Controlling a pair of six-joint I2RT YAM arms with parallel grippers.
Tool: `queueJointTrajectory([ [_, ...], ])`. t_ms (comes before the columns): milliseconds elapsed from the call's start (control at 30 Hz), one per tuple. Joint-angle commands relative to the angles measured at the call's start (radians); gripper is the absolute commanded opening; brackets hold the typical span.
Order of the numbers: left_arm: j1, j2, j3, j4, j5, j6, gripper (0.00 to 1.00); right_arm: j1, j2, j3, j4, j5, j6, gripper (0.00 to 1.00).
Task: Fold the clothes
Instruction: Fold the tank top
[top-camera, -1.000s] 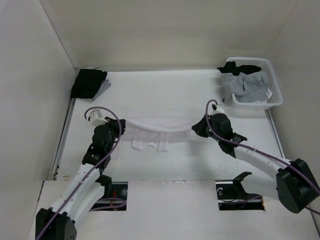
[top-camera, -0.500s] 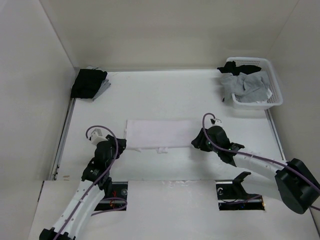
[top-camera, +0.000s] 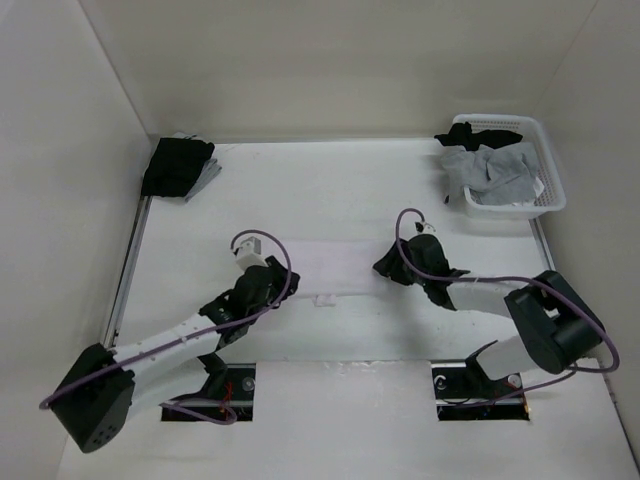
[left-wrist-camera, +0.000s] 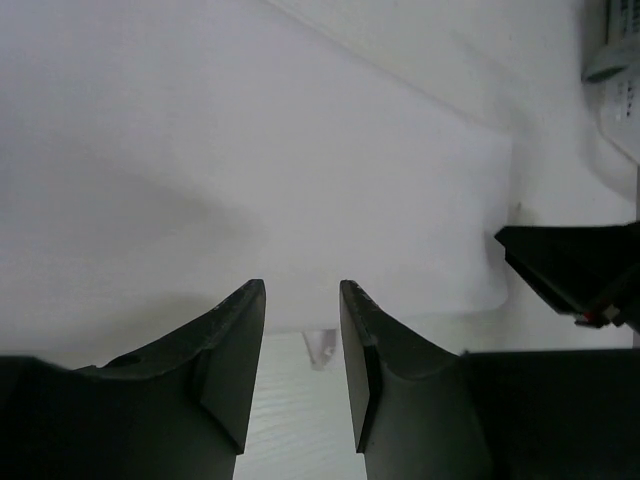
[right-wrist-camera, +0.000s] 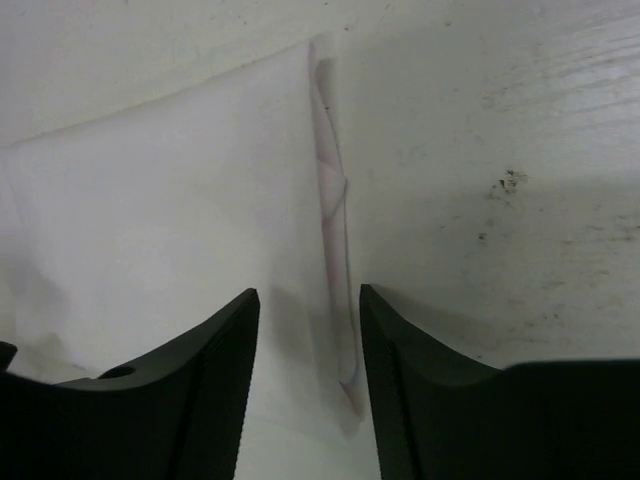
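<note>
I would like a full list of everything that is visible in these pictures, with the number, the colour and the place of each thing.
table: one, white, under everything.
T-shirt: one, white, lying flat as a folded strip in the middle.
cloth pile: one, black, far left corner.
basket: one, white, far right corner.
garments: at least two, grey and black, in the basket.
left gripper: one, dark, open, over the shirt's left end.
right gripper: one, dark, open, over the shirt's right edge.

No readable text, number or brand is showing anywhere; the small bit (top-camera: 322, 299) sticking out from the shirt (top-camera: 330, 265) is appearing too small to tell whether it is a tag or just cloth.
</note>
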Motion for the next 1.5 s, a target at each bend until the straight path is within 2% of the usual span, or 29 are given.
queueJointTrajectory([
  [0,-0.093,0.092,0.076,0.201,-0.1,0.031,0.34,0.0,0.057,-0.006,0.088,-0.062,0.051,0.47],
  [100,-0.099,0.12,0.099,0.22,-0.097,0.048,0.33,0.0,0.085,-0.02,0.123,-0.091,0.091,0.39],
  [233,-0.079,0.072,0.113,0.221,-0.086,0.077,0.33,-0.012,0.145,-0.036,0.168,-0.093,0.13,0.26],
  [300,-0.075,0.045,0.119,0.214,-0.086,0.09,0.33,-0.026,0.165,-0.053,0.218,-0.107,0.156,0.14],
  [433,-0.066,-0.011,0.122,0.197,-0.086,0.107,0.32,-0.066,0.06,-0.119,0.288,-0.098,0.185,0.04],
  [533,-0.061,-0.028,0.13,0.178,-0.086,0.11,0.32,-0.081,-0.086,-0.13,0.164,-0.058,0.142,0.03],
  [600,-0.056,-0.031,0.134,0.169,-0.086,0.11,0.32,-0.077,-0.184,-0.101,0.024,0.0,0.089,0.03],
  [700,-0.046,-0.043,0.139,0.166,-0.086,0.114,0.32,0.001,-0.281,-0.006,-0.169,0.092,0.006,0.03],
  [800,-0.029,-0.072,0.148,0.142,-0.081,0.127,0.32,0.115,-0.289,0.138,-0.324,0.194,-0.056,0.04],
  [900,0.005,-0.12,0.157,0.094,-0.066,0.134,0.32,0.241,-0.19,0.31,-0.412,0.247,-0.083,0.05],
  [1033,0.078,-0.218,0.163,-0.004,-0.058,0.131,0.32,0.374,0.038,0.558,-0.475,0.286,-0.094,0.06],
  [1233,0.217,-0.356,0.165,-0.099,-0.003,0.134,0.33,0.499,0.413,0.957,-0.57,0.272,-0.086,0.1],
  [1267,0.241,-0.37,0.165,-0.107,0.017,0.134,0.33,0.515,0.462,1.014,-0.587,0.263,-0.083,0.14],
  [1367,0.307,-0.399,0.163,-0.125,0.069,0.128,0.33,0.561,0.57,1.126,-0.591,0.239,-0.053,0.34],
  [1467,0.361,-0.41,0.16,-0.131,0.112,0.124,0.34,0.585,0.565,1.137,-0.569,0.212,-0.042,0.5],
])
